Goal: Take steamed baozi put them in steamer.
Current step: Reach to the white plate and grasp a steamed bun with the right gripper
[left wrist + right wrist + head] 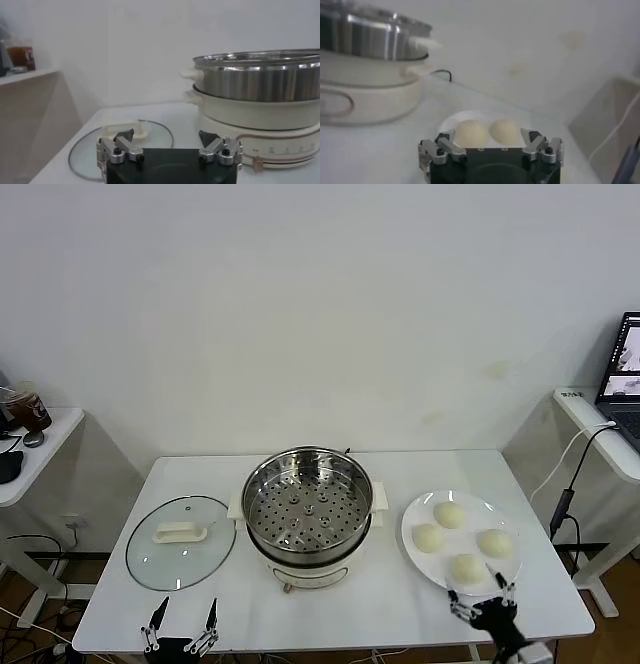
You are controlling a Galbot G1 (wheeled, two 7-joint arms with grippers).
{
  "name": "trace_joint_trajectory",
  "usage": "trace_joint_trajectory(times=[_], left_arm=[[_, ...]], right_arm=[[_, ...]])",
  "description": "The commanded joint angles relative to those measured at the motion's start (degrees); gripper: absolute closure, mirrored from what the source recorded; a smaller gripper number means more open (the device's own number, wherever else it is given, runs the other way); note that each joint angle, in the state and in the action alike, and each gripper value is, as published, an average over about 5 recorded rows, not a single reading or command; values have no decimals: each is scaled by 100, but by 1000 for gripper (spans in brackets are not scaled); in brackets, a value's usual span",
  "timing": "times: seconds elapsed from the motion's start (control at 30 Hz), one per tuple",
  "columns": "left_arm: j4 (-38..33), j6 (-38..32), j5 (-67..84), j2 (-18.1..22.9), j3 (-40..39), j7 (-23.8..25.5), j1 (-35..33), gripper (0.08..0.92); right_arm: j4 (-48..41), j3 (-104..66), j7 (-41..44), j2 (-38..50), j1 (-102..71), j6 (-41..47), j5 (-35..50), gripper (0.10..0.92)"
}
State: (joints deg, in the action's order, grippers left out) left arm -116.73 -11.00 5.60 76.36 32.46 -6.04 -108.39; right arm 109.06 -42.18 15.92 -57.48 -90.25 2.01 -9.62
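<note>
Four pale cream baozi lie on a white plate (415, 549) at the right: one at the back (450, 515), one at the left (428, 538), one at the right (494, 543), one at the front (467, 569). Two of them (471, 133) (505, 131) show in the right wrist view. The steel steamer (308, 506) with a perforated floor stands mid-table on its cream base (260, 117); nothing lies in it. My right gripper (481, 594) is open, just in front of the plate, near the front bun. My left gripper (184, 616) is open and empty at the front left edge.
A round glass lid (181, 542) with a cream handle lies flat left of the steamer; it also shows in the left wrist view (125, 140). Side tables stand beyond both table ends, the right one with a laptop (625, 374) and a hanging cable.
</note>
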Motion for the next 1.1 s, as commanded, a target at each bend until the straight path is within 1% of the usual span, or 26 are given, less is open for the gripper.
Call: trace_joint_trajectory(times=[0.03, 0.13, 0.33, 0.47, 0.57, 0.67, 0.8, 0.93, 1.1], left_arm=[[41, -100, -259, -5, 2, 31, 85, 177], [28, -132, -359, 42, 11, 38, 69, 177], [-28, -209, -550, 169, 28, 36, 4, 177], [-57, -253, -739, 237, 47, 4, -9, 177], [-55, -268, -768, 261, 72, -25, -1, 177], [-28, -281, -765, 266, 114, -47, 24, 177], [27, -303, -755, 254, 189, -64, 73, 177], [34, -314, -735, 236, 279, -66, 98, 177], [41, -320, -723, 215, 349, -58, 116, 177]], right_arm=[[-703, 525, 1137, 2186, 1752, 321, -1855, 203], [-1001, 1277, 1540, 2502, 2702, 356, -1975, 203], [-1720, 3453, 2830, 2769, 5171, 485, -1946, 203], [-2175, 4676, 3689, 2807, 6335, 495, -1667, 203], [-2668, 5642, 4116, 2685, 7152, 480, -1297, 203], [-3283, 6349, 4372, 2381, 7779, 430, -1101, 203], [-3978, 6846, 4582, 1897, 8236, 318, -1028, 203], [-4356, 7094, 4680, 1527, 8415, 322, -968, 203], [-4874, 7309, 4650, 1167, 8530, 337, -1113, 203]])
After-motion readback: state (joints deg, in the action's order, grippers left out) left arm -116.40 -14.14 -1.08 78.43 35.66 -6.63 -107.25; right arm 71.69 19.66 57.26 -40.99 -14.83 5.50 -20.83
